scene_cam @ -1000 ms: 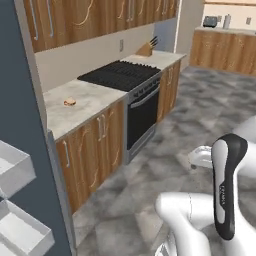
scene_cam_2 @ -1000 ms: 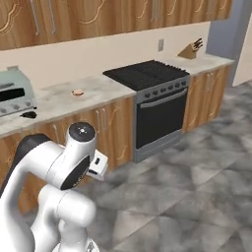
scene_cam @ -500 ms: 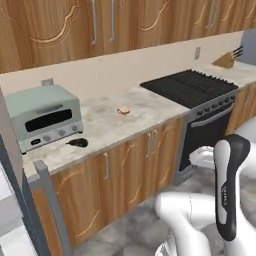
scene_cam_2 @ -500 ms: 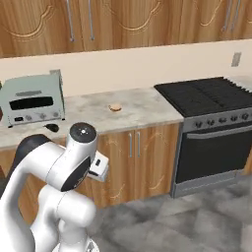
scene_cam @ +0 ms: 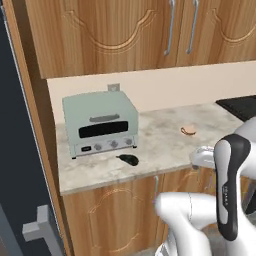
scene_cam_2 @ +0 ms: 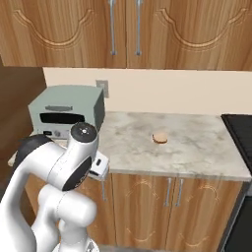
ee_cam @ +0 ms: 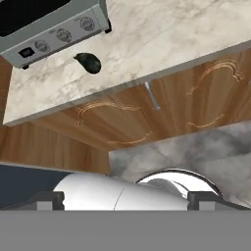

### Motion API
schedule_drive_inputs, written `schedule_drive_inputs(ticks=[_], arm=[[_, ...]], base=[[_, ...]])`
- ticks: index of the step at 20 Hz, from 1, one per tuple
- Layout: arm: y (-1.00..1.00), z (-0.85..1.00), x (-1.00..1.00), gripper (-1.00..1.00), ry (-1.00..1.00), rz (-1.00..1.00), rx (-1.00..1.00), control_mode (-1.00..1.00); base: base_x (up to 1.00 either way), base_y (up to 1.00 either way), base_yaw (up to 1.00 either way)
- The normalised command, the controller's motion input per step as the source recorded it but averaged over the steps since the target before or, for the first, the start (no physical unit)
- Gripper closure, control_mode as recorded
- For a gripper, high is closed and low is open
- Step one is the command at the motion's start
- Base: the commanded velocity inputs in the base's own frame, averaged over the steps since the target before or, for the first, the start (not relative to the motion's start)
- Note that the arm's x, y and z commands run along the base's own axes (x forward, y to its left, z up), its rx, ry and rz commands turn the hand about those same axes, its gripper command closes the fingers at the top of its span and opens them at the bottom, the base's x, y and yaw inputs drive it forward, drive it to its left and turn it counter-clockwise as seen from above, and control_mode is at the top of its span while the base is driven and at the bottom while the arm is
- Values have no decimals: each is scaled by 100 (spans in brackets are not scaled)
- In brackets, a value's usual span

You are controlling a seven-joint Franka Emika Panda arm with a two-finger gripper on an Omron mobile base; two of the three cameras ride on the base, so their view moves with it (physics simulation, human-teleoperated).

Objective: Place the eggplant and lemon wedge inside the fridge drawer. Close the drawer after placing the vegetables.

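Note:
The eggplant [scene_cam: 129, 159] is a small dark glossy oval lying on the marble counter [scene_cam: 165, 145], just in front of the toaster oven. The hand view has the eggplant [ee_cam: 89, 62] near its top left, by the oven's knobs. My gripper [ee_cam: 125, 198] is open, its two dark tips wide apart with nothing between them. It is tucked close to my body, out from the counter's front edge and facing the wooden cabinet doors. The lemon wedge and the fridge drawer are out of view.
A pale green toaster oven [scene_cam: 100, 125] [scene_cam_2: 66, 110] stands at the counter's left end. A round tan bun [scene_cam: 188, 130] [scene_cam_2: 160, 137] lies mid-counter. A black stove [scene_cam_2: 241, 138] borders the right. A dark tall panel [scene_cam: 20, 150] rises at the left. Wooden cabinets hang above.
The whole picture has swung left as the base turned and drew nearer: stove slid to the right edge, toaster oven and eggplant now fill the middle. The gripper stayed open.

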Motion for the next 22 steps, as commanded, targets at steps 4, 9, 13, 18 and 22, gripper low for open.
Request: schedule_drive_inputs(ticks=[4, 9, 13, 18, 22], arm=[[0, 0, 0, -100, 0, 0, 0, 100], [0, 0, 0, -100, 0, 0, 0, 100], [50, -6, 73, -100, 5, 3, -11, -100], [68, -49, 64, -100, 0, 14, -19, -100], [21, -48, 61, -100, -1, 15, -6, -100]], base=[[45, -2, 42], [-6, 0, 17], [0, 0, 0], [0, 0, 0], [0, 0, 0]])
